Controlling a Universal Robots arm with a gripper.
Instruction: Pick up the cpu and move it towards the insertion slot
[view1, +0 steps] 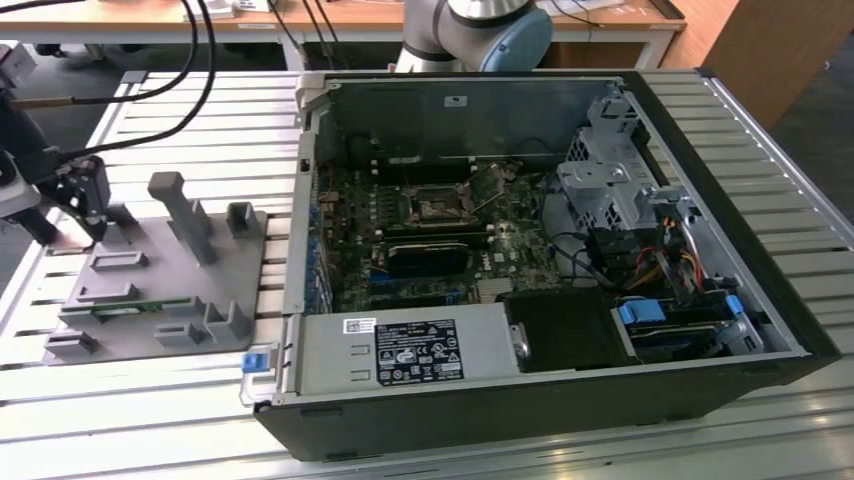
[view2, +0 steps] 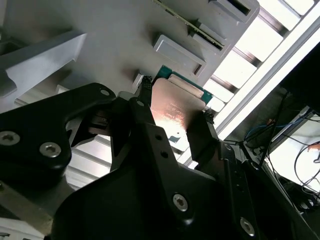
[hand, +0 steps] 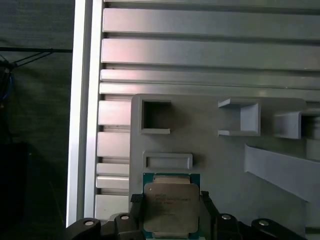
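Gripper: in the second wrist view the black gripper (view2: 176, 100) hangs over the grey fixture (view2: 115, 35); in the exterior view it is at the exterior view's left, over that fixture's far corner.
Fingers: the two fingers (view2: 142, 112) are closed on opposite edges of the cpu (hand: 171, 205), gripping it; both wrist views show this.
Cpu: silvery top with a thin green rim, between the fingertips and over the fixture, just beside a shallow rectangular pocket (hand: 167, 161). I cannot tell whether it rests on the fixture or is lifted.
Insertion slot: the exterior view shows the insertion slot (view1: 438, 207) on the motherboard inside the open computer case (view1: 534, 420), well apart from the gripper.
Fixture: the exterior view shows its upright holders and a narrow green strip (view1: 127, 308) lying in it.
Tabletop: the slatted aluminium tabletop (view1: 134, 420) carries both fixture and case, with the fixture to the exterior view's left of the case.
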